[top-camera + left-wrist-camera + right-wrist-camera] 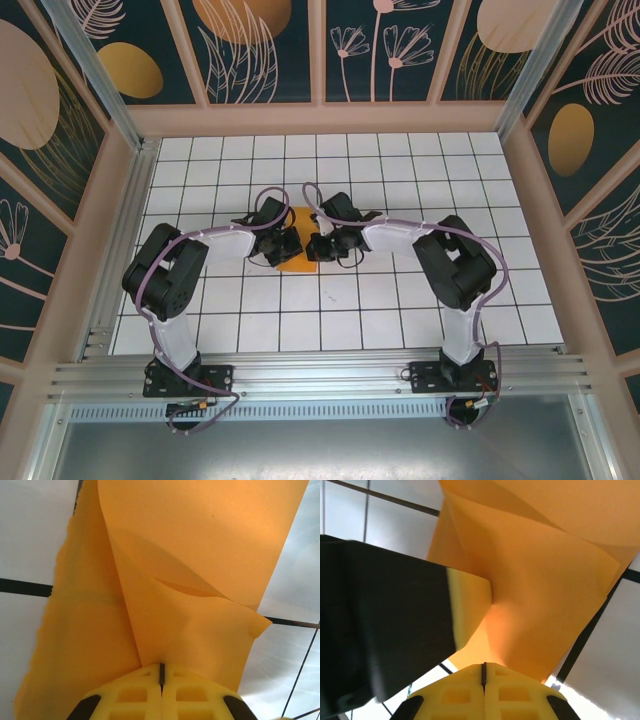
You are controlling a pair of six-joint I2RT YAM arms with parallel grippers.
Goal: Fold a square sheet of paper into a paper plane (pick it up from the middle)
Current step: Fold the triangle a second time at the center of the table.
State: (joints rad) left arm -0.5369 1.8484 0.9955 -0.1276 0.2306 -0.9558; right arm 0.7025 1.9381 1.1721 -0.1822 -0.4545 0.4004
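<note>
The paper [200,555] is thin and matt, smooth apart from soft creases, with one rough, ragged edge. The left gripper [161,672] and right gripper [483,672] have fingers of matt yellow moulded plastic. The tabletop [380,310] is white, smooth and glossy, catching glare. The rail [320,372] along its near edge is brushed metal. The left arm [172,340] and right arm [460,335] wear smooth white and black plastic shells.
</note>
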